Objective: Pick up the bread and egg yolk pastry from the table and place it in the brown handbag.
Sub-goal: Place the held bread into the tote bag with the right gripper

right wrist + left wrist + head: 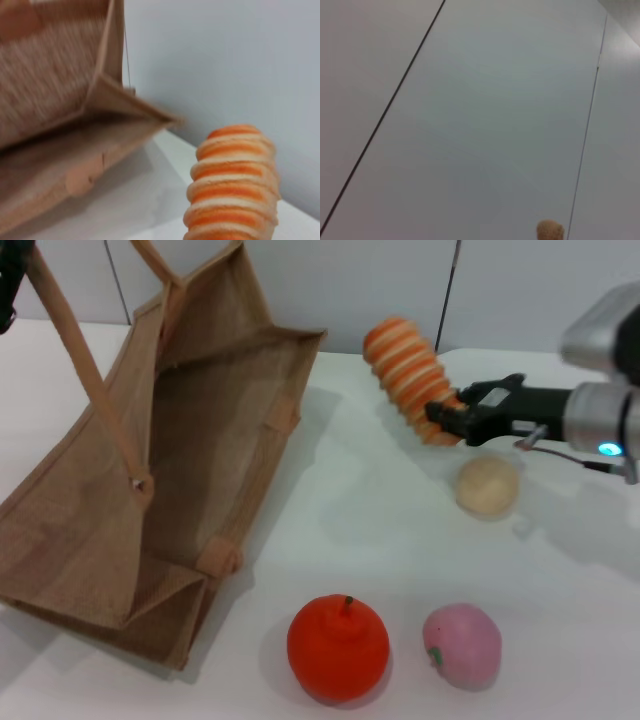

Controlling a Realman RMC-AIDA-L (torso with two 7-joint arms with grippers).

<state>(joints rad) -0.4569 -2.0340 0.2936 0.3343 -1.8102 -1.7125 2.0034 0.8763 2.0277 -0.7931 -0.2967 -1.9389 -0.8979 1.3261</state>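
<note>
- Fingers of the right gripper [445, 423] are seen clamped on the lower end of the bread [408, 372], which is held raised above the white table [350, 510] and tilted, its free end pointing up and away from the fingers toward the bag.
- Just below and beside the fingers, on the table, the egg yolk pastry [488, 486] is found, apart from them and untouched.
- Well off from the fingers, past the bread's free end, the brown handbag [150, 480] is seen with its mouth gaping toward them and one long handle [85, 370] pulled up taut.
- Nearer the robot than the fingers, an orange fruit [338, 647] and a pink ball [462, 645] are laid side by side on the table.
- Of the left gripper a dark edge [8, 290] is glimpsed by the raised handle; its fingers are nearly closed.
</note>
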